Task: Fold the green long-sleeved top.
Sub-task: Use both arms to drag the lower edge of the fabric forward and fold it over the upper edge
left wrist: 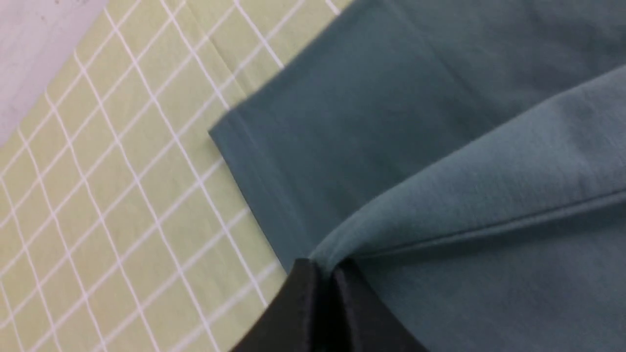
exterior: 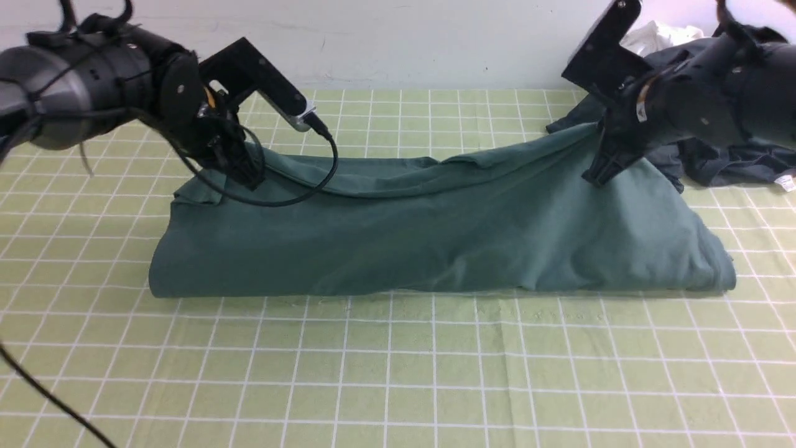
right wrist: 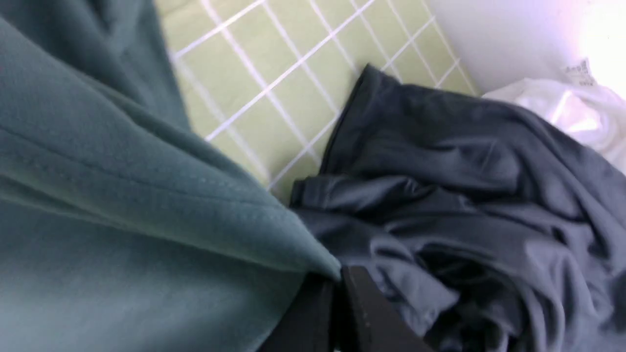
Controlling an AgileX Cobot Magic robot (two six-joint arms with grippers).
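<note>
Green top (exterior: 435,242) lies across the mid-tabletop (exterior: 398,373), its far edge pinched by the closed left end effector (exterior: 252,180) and closed right end effector (exterior: 594,177); such thin grips could slip, skewing the fold.

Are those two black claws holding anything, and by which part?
Yes. Both grip the green long-sleeved top: the left gripper pinches a fold of its far edge near the left end, the right gripper the raised far edge near the right end.
</note>
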